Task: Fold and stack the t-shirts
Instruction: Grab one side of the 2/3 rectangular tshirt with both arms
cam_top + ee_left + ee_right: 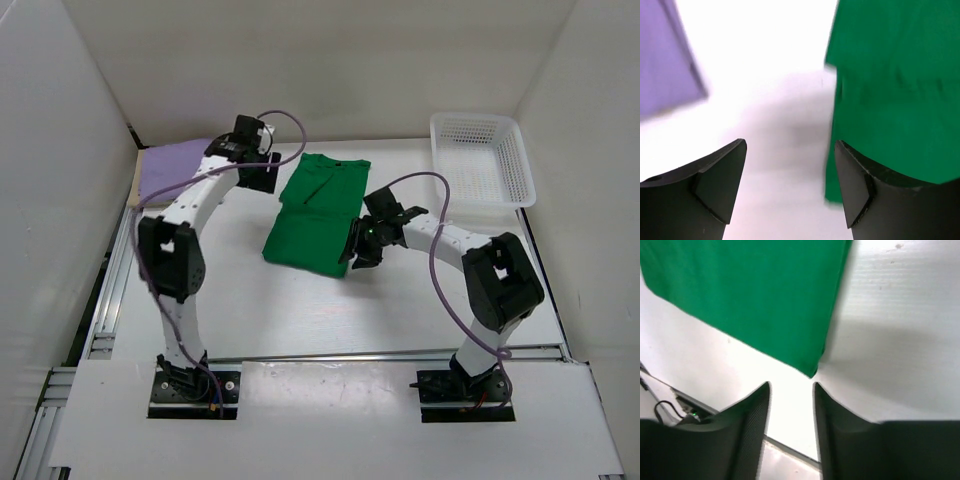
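I'm getting bright, even overhead light in the top view: the white tabletop (pixel 300 310) is glaring, w/ soft short shadows sitting under both arms. Left wrist cam is blowing the table out to pure white; the lavender folded shirt (pixel 662 55) and green cotton t-shirt (pixel 900 90) are smearing at the edges. Right wrist pic is looking sharper, grey shadow falling beside the green cloth, right gripper's black fingers (pixel 747 440) reading dark & soft.

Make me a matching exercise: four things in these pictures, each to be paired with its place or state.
1. green t-shirt
2. purple t-shirt
3. white basket
4. left gripper

A. far right corner
B. open, holding nothing
C. far left corner
D. middle of the table

Pairs: 1-D, 2-C, 3-A, 4-B
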### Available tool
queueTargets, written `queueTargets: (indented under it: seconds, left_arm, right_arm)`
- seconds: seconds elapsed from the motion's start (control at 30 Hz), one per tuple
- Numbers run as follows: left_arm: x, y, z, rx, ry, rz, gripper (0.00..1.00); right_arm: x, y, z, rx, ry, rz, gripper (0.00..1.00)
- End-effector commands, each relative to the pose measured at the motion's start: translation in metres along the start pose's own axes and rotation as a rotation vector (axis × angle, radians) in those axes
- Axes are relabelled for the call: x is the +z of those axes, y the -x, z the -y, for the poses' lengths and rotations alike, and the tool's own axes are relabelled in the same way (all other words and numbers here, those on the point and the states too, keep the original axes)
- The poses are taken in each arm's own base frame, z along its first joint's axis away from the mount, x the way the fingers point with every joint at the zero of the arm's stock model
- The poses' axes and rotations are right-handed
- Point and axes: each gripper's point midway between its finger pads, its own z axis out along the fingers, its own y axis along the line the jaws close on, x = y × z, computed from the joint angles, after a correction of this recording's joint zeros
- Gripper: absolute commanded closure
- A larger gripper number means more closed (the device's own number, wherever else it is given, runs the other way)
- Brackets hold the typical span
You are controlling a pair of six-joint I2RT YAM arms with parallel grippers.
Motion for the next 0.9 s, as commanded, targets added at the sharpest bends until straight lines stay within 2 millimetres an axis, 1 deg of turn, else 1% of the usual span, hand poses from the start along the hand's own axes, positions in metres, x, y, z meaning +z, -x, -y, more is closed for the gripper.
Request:
queueTargets:
  seconds: [0.0, 0.03, 0.07, 0.1, 0.13, 0.17, 0.2, 0.23, 0.27, 0.3, 0.33, 0.4, 0.47, 0.5, 0.53, 0.6, 0.63, 0.67, 0.7, 0.73, 0.77, 0.8, 0.83, 0.87]
  left_arm:
    - [-0.044, -0.033, 0.022, 0.019, -0.115, -0.028, 0.18]
    - [-0.044, -0.051, 0.029, 0.022, -0.154, -0.073, 0.18]
    - [-0.044, -0.065, 0.033, 0.023, -0.18, -0.11, 0.18]
    - [-0.04, -0.09, 0.039, 0.023, -0.208, -0.181, 0.18]
    - [-0.041, -0.105, 0.044, 0.011, -0.256, -0.23, 0.18]
    - [-0.036, -0.117, 0.049, 0.008, -0.279, -0.264, 0.18]
    - [-0.032, -0.133, 0.052, 0.005, -0.296, -0.31, 0.2]
    - [-0.033, -0.139, 0.058, -0.001, -0.332, -0.326, 0.21]
    - [-0.026, -0.15, 0.062, -0.005, -0.345, -0.364, 0.21]
    - [-0.023, -0.156, 0.06, -0.016, -0.351, -0.383, 0.21]
    - [-0.02, -0.162, 0.061, -0.017, -0.351, -0.401, 0.21]
    - [-0.011, -0.167, 0.059, -0.027, -0.347, -0.421, 0.21]
    - [-0.007, -0.172, 0.059, -0.028, -0.346, -0.439, 0.22]
    - [-0.002, -0.176, 0.056, -0.038, -0.342, -0.454, 0.22]
    - [-0.001, -0.174, 0.056, -0.038, -0.342, -0.445, 0.22]
    - [0.004, -0.181, 0.059, -0.042, -0.354, -0.471, 0.27]
    - [0.003, -0.176, 0.061, -0.045, -0.37, -0.46, 0.28]
    - [0.005, -0.178, 0.064, -0.049, -0.382, -0.469, 0.29]
    - [0.003, -0.174, 0.067, -0.053, -0.403, -0.46, 0.32]
    - [0.006, -0.178, 0.067, -0.054, -0.403, -0.472, 0.36]
    - [0.006, -0.173, 0.067, -0.053, -0.403, -0.46, 0.39]
    - [0.008, -0.175, 0.069, -0.057, -0.414, -0.469, 0.43]
    - [0.007, -0.175, 0.071, -0.059, -0.424, -0.469, 0.46]
    - [0.007, -0.171, 0.071, -0.058, -0.425, -0.46, 0.54]
  right_arm:
    - [-0.009, -0.015, 0.006, 0.013, -0.004, -0.062, 0.5]
    - [-0.006, -0.014, 0.002, 0.023, 0.016, -0.067, 0.5]
    - [-0.002, -0.019, 0.004, 0.028, 0.022, -0.088, 0.48]
    - [0.004, -0.023, 0.007, 0.051, 0.016, -0.116, 0.47]
    - [0.007, -0.023, 0.003, 0.06, 0.039, -0.124, 0.47]
    - [0.01, -0.022, 0.004, 0.061, 0.038, -0.125, 0.47]
    - [0.013, -0.021, 0.004, 0.076, 0.039, -0.125, 0.45]
    - [0.018, -0.019, 0.003, 0.091, 0.043, -0.119, 0.45]
    - [0.023, -0.019, 0.009, 0.114, 0.034, -0.122, 0.45]
    - [0.025, -0.02, 0.006, 0.123, 0.055, -0.135, 0.45]
    - [0.027, -0.015, 0.004, 0.133, 0.075, -0.128, 0.45]
    - [0.033, -0.019, 0.005, 0.151, 0.085, -0.16, 0.45]
    - [0.037, -0.022, 0.004, 0.165, 0.098, -0.181, 0.45]
    - [0.038, -0.022, 0.004, 0.165, 0.098, -0.181, 0.47]
    - [0.038, -0.02, 0.004, 0.161, 0.097, -0.169, 0.49]
    - [0.04, -0.02, 0.009, 0.173, 0.075, -0.16, 0.52]
    - [0.04, -0.02, 0.009, 0.173, 0.075, -0.16, 0.55]
    - [0.041, -0.023, 0.011, 0.186, 0.068, -0.167, 0.58]
    - [0.04, -0.021, 0.012, 0.194, 0.074, -0.168, 0.6]
    - [0.043, -0.022, 0.015, 0.198, 0.067, -0.175, 0.63]
    - [0.043, -0.022, 0.015, 0.198, 0.067, -0.175, 0.65]
    - [0.043, -0.022, 0.015, 0.198, 0.067, -0.175, 0.68]
    - [0.043, -0.022, 0.015, 0.198, 0.067, -0.175, 0.75]
    - [0.043, -0.022, 0.015, 0.198, 0.067, -0.175, 0.8]
